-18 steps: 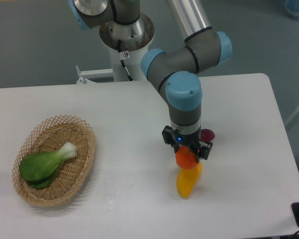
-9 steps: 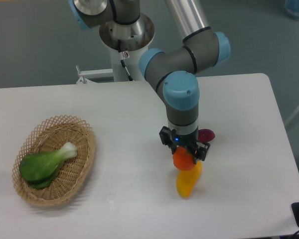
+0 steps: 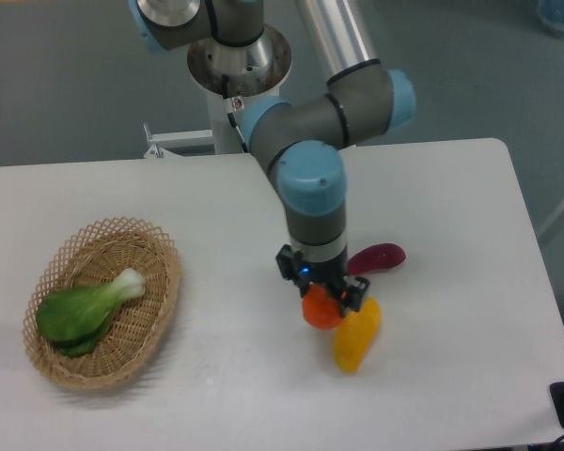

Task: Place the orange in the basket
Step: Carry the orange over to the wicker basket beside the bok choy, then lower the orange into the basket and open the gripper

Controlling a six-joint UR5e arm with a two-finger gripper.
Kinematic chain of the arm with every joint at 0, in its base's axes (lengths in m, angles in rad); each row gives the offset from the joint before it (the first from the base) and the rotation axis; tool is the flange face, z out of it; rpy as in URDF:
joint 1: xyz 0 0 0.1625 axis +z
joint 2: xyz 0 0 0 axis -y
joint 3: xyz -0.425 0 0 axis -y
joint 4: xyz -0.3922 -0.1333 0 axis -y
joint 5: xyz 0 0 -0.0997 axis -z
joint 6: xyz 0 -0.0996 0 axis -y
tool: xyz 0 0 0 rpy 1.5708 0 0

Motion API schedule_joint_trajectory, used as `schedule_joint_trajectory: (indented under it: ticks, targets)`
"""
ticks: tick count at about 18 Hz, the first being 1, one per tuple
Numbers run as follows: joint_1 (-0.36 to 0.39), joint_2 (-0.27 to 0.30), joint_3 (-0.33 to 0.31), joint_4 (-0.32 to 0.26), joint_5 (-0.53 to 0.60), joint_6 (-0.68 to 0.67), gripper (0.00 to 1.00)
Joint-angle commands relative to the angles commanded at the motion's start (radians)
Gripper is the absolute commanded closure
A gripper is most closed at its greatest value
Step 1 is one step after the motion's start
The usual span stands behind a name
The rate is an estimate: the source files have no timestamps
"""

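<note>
My end effector (image 3: 323, 289) is clamped on the orange (image 3: 321, 308), which sits directly beneath my wrist, above the worktop (image 3: 235, 216). The yellow mango (image 3: 356, 336) lies just right of the orange; a dark red-purple piece (image 3: 377, 257) lies beyond. The wicker basket (image 3: 156, 310), holding bok choy (image 3: 83, 310), stands well apart at the left edge, with bare worktop between.

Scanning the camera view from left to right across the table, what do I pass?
basket with the bok choy inside → orange in the gripper → yellow mango-shaped fruit → dark red-purple oblong piece.
</note>
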Motion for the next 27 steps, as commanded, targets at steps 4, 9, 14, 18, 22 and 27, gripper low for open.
schedule_joint_trajectory:
  ticks: [4,9,14,18,22,27]
  targets:
    - [-0.089,-0.008,0.000,0.034,0.000,-0.074,0.41]
    - [-0.183,-0.040,0.023,0.064,0.005,-0.169,0.41]
    - [-0.294,-0.078,0.083,0.090,0.011,-0.238,0.41]
    - [-0.376,-0.132,0.152,0.091,0.037,-0.292,0.41]
    - [-0.448,-0.164,0.170,0.092,0.100,-0.318,0.40]
    - [-0.480,-0.164,0.163,0.092,0.100,-0.342,0.23]
